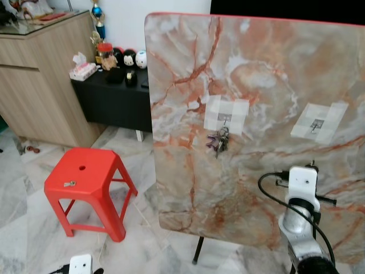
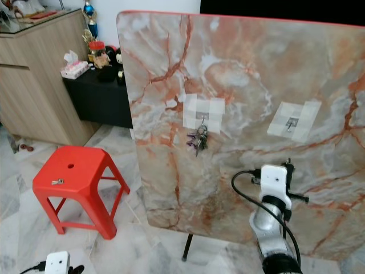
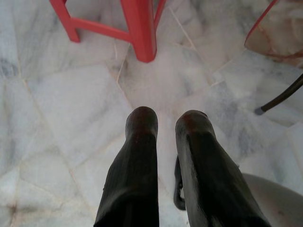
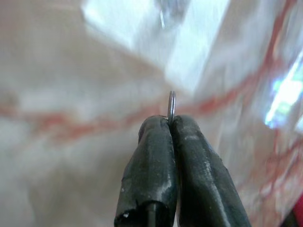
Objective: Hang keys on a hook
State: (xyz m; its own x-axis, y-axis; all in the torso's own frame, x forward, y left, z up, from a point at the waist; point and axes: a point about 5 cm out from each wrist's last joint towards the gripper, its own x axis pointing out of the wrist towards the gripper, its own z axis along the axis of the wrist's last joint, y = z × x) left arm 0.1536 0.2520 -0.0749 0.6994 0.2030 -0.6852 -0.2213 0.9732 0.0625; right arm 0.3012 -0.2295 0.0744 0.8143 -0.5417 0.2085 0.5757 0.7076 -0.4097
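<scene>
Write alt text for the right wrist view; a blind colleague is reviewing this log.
The right gripper, shut on a thin metal key ring seen edge-on, points at a blurred marble-patterned board. Above the ring, a small hook sits on a white taped patch.

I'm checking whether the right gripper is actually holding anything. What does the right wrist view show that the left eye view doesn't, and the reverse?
Right wrist view: the right gripper pinches a thin metal ring edge-on between its fingers.

Left eye view: a key bunch already hanging on the left taped hook, the red stool with a small metal item on top, and the right arm's wrist.

Both: the marble board and the right taped hook, blurred in the wrist view.
</scene>
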